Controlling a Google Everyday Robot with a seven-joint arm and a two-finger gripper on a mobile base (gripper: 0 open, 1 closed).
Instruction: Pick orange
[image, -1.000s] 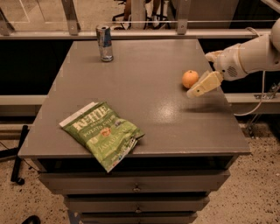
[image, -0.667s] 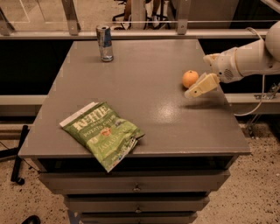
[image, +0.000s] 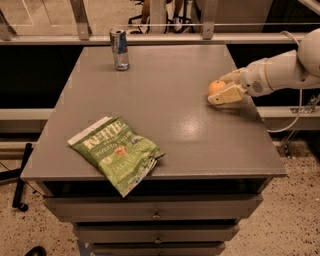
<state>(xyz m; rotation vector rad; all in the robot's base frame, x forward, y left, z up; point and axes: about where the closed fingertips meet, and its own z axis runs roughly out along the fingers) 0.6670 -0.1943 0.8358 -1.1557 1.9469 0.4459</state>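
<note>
The orange (image: 216, 85), small and round, sits on the grey table (image: 165, 115) near its right edge. My gripper (image: 218, 90) reaches in from the right on a white arm (image: 280, 72), low over the tabletop. It is open, and the orange lies between its two cream-coloured fingers (image: 227, 94). The near finger lies in front of the orange and the far finger shows just behind it. The orange's right side is hidden by the gripper.
A green chip bag (image: 117, 152) lies at the table's front left. A silver and blue drink can (image: 119, 48) stands at the back left. A rail with glass panels (image: 165, 25) runs behind the table. Drawers (image: 155, 215) are below the front edge.
My gripper has moved left toward the orange, so its fingers now straddle the fruit. The orange, bag and can have not moved.
</note>
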